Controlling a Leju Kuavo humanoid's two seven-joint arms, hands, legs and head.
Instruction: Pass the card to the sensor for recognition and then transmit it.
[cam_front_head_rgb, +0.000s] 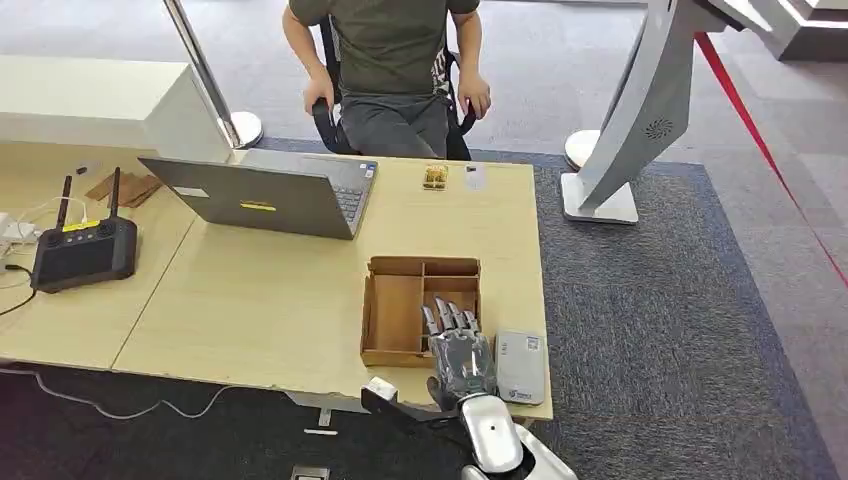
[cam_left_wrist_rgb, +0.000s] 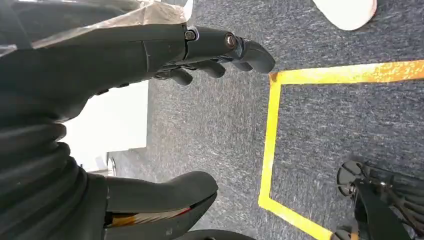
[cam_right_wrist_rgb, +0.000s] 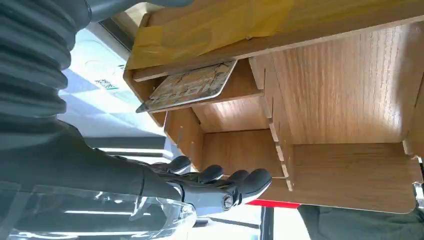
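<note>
A patterned card (cam_right_wrist_rgb: 187, 87) leans tilted inside a near compartment of the wooden divided box (cam_front_head_rgb: 400, 300), seen close in the right wrist view. My right hand (cam_front_head_rgb: 460, 352) hovers over the box's near right corner, fingers (cam_right_wrist_rgb: 220, 182) stretched out and holding nothing, a short way from the card. A white flat sensor (cam_front_head_rgb: 521, 366) lies on the table just right of that hand, at the table's near right corner. My left hand (cam_left_wrist_rgb: 150, 55) hangs beside my body over the carpet, fingers apart and empty.
A person sits at the far side of the table (cam_front_head_rgb: 250, 300) behind a grey laptop (cam_front_head_rgb: 270, 195). A black controller with antennas (cam_front_head_rgb: 80, 250) stands at the left. A small brown item (cam_front_head_rgb: 434, 177) lies near the far edge. Yellow tape (cam_left_wrist_rgb: 272, 145) marks the carpet.
</note>
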